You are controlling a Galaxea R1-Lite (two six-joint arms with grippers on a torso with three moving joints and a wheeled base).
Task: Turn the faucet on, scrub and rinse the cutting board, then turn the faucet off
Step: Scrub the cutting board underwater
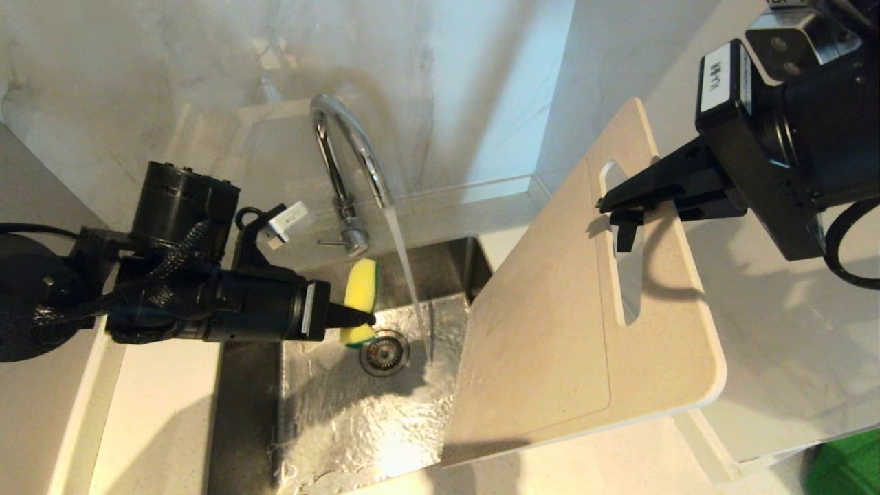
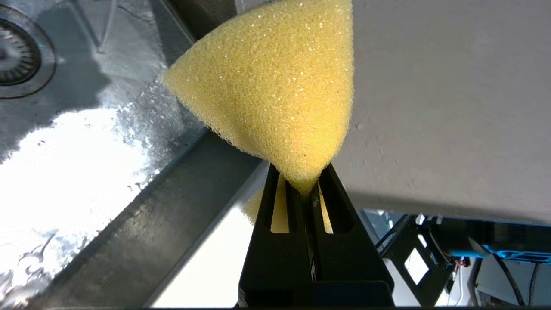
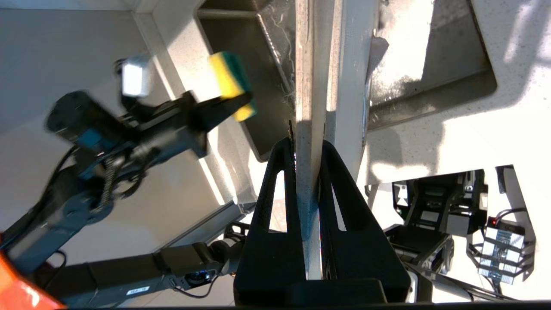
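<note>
The chrome faucet (image 1: 344,148) stands behind the sink (image 1: 357,426) and a stream of water (image 1: 409,275) runs from its spout. My right gripper (image 1: 615,210) is shut on the cutting board (image 1: 584,330) beside its slot handle and holds the cream board tilted over the sink's right side. The board's edge (image 3: 308,86) shows pinched between that gripper's (image 3: 306,148) fingers. My left gripper (image 1: 364,318) is shut on a yellow sponge (image 1: 361,289) with a green back, held over the sink left of the stream and clear of the board. The sponge (image 2: 275,86) bulges out of the gripper (image 2: 303,181).
The drain (image 1: 383,353) lies under the sponge, and the sink floor is wet. Pale countertop (image 1: 158,419) flanks the sink on both sides, with a marble wall (image 1: 206,69) behind. Something green (image 1: 849,467) sits at the lower right corner.
</note>
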